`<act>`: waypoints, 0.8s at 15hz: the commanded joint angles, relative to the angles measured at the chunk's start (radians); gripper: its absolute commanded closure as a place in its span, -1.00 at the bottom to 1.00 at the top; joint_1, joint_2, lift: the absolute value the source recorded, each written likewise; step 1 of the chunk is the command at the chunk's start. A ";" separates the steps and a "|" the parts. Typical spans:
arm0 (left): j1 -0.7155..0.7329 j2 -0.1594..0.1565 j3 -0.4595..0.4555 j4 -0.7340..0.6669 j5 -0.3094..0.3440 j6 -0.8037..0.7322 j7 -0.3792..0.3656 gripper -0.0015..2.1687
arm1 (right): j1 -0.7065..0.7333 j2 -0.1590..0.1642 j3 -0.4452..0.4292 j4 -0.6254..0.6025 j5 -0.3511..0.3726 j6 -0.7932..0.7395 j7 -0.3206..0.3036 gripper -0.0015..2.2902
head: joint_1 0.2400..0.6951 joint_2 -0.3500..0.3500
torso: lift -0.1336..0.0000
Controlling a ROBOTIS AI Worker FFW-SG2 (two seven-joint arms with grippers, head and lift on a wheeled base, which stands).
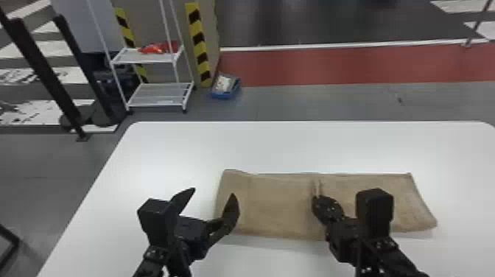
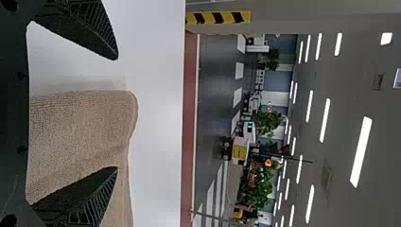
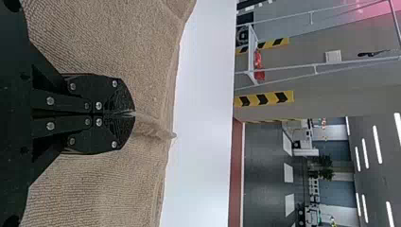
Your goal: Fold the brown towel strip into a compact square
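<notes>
The brown towel strip [image 1: 272, 206] lies flat, long from left to right, with a small raised pinch near its middle. My right gripper [image 1: 316, 199] is shut on that pinch; in the right wrist view the right gripper [image 3: 132, 113] has a ridge of the towel [image 3: 94, 189] between its closed fingers. At the towel's left end, my left gripper [image 1: 213, 193] stands open, one finger left of the towel's edge and the other over the cloth. The left wrist view has the left gripper [image 2: 117, 113] spread wide with the towel's end [image 2: 80, 132] between and beneath its fingers.
The towel rests on a white table [image 1: 176, 147] with rounded far corners. Beyond the table are a white wire shelf [image 1: 158, 94], a blue bin [image 1: 225, 86] on the floor and a dark metal frame at the left.
</notes>
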 commanded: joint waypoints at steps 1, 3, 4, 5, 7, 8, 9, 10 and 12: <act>-0.002 0.000 0.001 0.003 0.000 0.000 0.000 -0.96 | 0.008 -0.001 -0.001 -0.010 -0.002 0.000 0.000 0.14 | 1.00 0.34 | -0.83; -0.003 0.000 0.003 0.006 0.002 0.000 0.000 -0.96 | 0.011 -0.001 -0.003 -0.050 -0.006 0.000 0.017 0.14 | 1.00 0.34 | -0.83; -0.003 0.000 0.004 0.004 0.002 0.000 0.000 -0.96 | 0.014 -0.001 -0.015 -0.084 -0.016 0.000 0.035 0.14 | 1.00 0.35 | -0.83; -0.002 0.000 0.007 0.000 0.002 0.000 0.000 -0.96 | 0.023 -0.001 -0.043 -0.139 -0.025 0.003 0.038 0.14 | 1.00 0.36 | -0.83; 0.008 0.000 0.019 0.001 0.008 -0.037 -0.002 -0.96 | 0.062 -0.002 -0.133 -0.244 -0.085 0.012 0.052 0.14 | 1.00 0.36 | -0.83; 0.011 0.000 0.032 0.007 0.023 -0.064 0.000 -0.96 | 0.080 -0.002 -0.171 -0.257 -0.099 0.012 0.055 0.14 | 1.00 0.30 | -0.83; 0.014 0.000 0.039 0.021 0.032 -0.107 0.002 -0.96 | 0.085 -0.001 -0.198 -0.234 -0.108 0.012 0.055 0.14 | 1.00 0.27 | -0.83; 0.014 0.000 0.050 0.029 0.041 -0.123 0.003 -0.96 | 0.083 -0.001 -0.204 -0.191 -0.108 0.009 0.055 0.14 | 1.00 0.23 | -0.83; 0.014 0.000 0.061 0.033 0.052 -0.126 0.005 -0.96 | 0.071 -0.001 -0.207 -0.138 -0.111 0.003 0.069 0.14 | 1.00 0.19 | -0.83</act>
